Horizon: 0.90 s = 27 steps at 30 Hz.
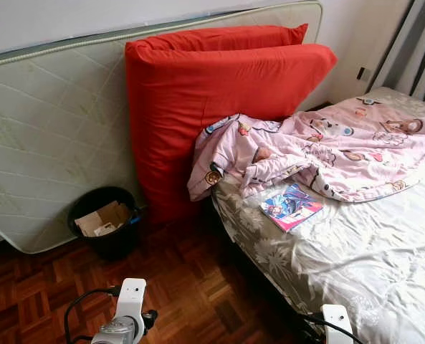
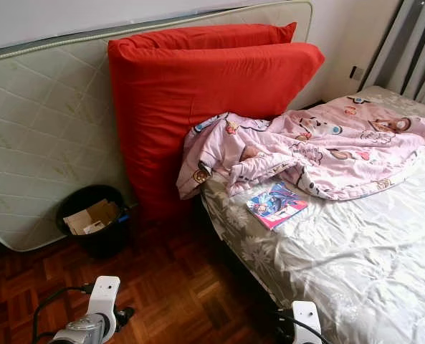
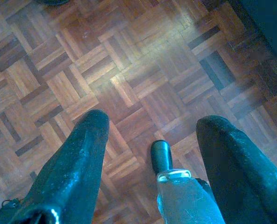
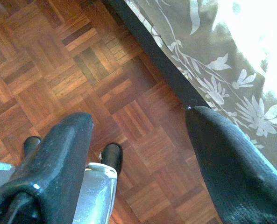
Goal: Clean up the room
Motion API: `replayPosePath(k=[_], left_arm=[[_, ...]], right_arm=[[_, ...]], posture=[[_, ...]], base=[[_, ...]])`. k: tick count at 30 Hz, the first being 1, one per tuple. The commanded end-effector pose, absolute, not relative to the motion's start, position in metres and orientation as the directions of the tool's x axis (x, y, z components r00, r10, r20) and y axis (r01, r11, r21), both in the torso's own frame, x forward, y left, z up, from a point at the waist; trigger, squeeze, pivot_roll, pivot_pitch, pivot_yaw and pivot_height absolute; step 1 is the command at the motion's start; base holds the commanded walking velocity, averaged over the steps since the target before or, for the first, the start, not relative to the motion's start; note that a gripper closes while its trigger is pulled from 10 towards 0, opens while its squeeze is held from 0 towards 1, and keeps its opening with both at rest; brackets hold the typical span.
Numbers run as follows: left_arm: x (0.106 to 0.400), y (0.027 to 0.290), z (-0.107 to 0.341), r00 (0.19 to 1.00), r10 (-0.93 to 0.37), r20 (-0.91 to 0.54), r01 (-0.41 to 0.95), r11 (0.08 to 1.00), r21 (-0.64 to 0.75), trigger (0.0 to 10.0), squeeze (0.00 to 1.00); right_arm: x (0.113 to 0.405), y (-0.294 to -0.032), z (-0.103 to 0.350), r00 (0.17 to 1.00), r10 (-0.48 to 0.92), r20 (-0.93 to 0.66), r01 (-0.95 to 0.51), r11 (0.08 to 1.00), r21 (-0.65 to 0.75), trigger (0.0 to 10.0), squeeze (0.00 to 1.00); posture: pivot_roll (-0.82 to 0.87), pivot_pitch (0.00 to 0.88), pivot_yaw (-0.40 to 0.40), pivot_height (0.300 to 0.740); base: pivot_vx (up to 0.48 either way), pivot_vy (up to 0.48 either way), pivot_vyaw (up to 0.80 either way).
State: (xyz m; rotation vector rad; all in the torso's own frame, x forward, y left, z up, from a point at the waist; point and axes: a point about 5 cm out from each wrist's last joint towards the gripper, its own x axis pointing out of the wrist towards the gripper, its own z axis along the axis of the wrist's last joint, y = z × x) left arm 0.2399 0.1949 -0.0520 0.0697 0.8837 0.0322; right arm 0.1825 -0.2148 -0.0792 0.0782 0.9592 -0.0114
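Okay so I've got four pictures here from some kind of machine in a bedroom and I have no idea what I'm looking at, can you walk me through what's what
This is a two-armed robot tidying a bedroom. The two wide pictures come from its head camera, looking forward and down. They show a bed with a grey floral sheet, a crumpled pink blanket and a colourful book lying flat on the sheet beside it. A large red cushion leans against a pale mattress stood on its side along the wall. A black bin holding cardboard stands on the parquet floor.

The other two pictures come from cameras on the wrists. Each looks along a claw's two black fingers at the floor. The left claw and right claw are both open and hold nothing; the right one hangs near the bed's edge.
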Motion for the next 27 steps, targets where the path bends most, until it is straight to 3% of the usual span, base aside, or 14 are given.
replayPosePath(k=[1, 8, 21, 27], left_arm=[[0.2329, 0.1965, -0.0567, 0.608, 0.059, -0.792, -0.011, 0.998, 0.065, 10.0, 0.0], [0.2332, 0.1967, -0.0564, 0.608, 0.06, -0.791, -0.01, 0.998, 0.068, 10.0, 0.0], [0.2338, 0.1971, -0.0559, 0.612, 0.057, -0.789, 0.0, 0.997, 0.073, 10.0, 0.0], [0.2339, 0.1973, -0.0558, 0.612, 0.056, -0.789, 0.002, 0.997, 0.072, 10.0, 0.0]], right_arm=[[0.1826, -0.2155, -0.079, 0.577, 0.02, -0.817, 0.057, 0.996, 0.065, 10.0, 0.0], [0.1817, -0.2159, -0.0797, 0.56, 0.017, -0.828, 0.053, 0.997, 0.057, 10.0, 0.0], [0.1816, -0.2156, -0.0798, 0.554, 0.022, -0.832, 0.04, 0.998, 0.052, 10.0, 0.0], [0.1817, -0.2155, -0.0799, 0.553, 0.021, -0.833, 0.039, 0.998, 0.052, 10.0, 0.0]], posture=[[0.02, 0.0, -0.016, 0.74], [0.02, 0.0, -0.016, 0.74], [0.02, 0.0, -0.014, 0.74], [0.02, 0.0, -0.014, 0.74]], base=[[0.0, 0.326, 0.0], [0.0, 0.395, -0.41], [0.0, 0.0, -0.8], [0.0, 0.0, 0.0]])
